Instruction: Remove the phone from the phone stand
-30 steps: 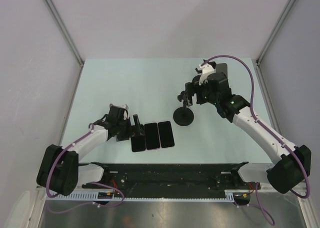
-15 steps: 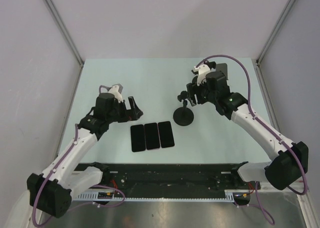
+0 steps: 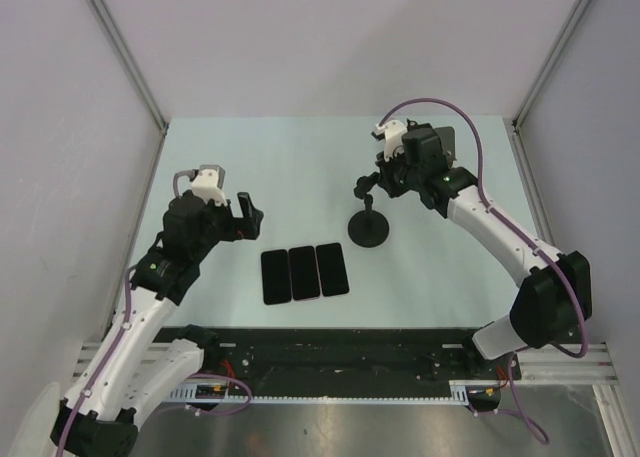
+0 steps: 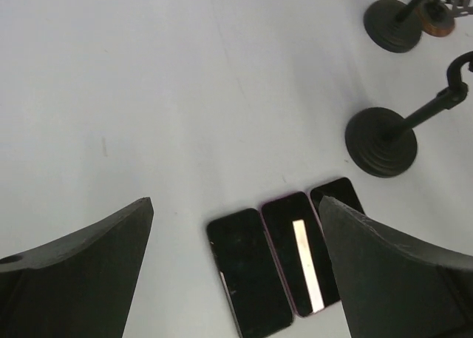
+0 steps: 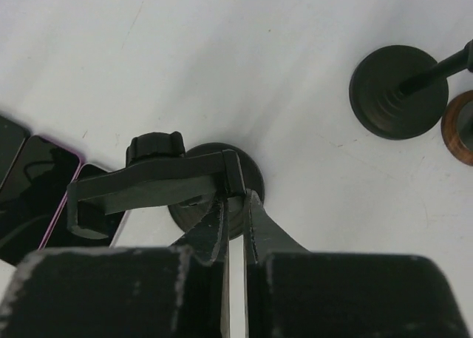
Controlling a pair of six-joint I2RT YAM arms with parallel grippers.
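The three phones lie off the phone stand, flat and screen-up in a tight row on the pale table; the middle phone has a purple rim and the two beside it are dark. In the top view the row lies just in front and to the left of the stand's round foot, near it but apart. The stand's cradle holds nothing. The right arm runs out from its mount along the right side of the table, bends at the elbow and turns its wrist back toward the centre, so the right gripper meets the top of the stand from the right. Its fingers are drawn to a thin slit and pinch one end of the cradle, with a black knob behind its middle. The left arm is raised with a bent elbow over the left half of the table. The left gripper hovers to the left of the row, fingers spread wide with nothing between them. A purple cable arcs over the right wrist and a black rail lines the near edge. Both wrist views show another round black base farther off with a brown disc beside it; whether this is a real object or a reflection cannot be told
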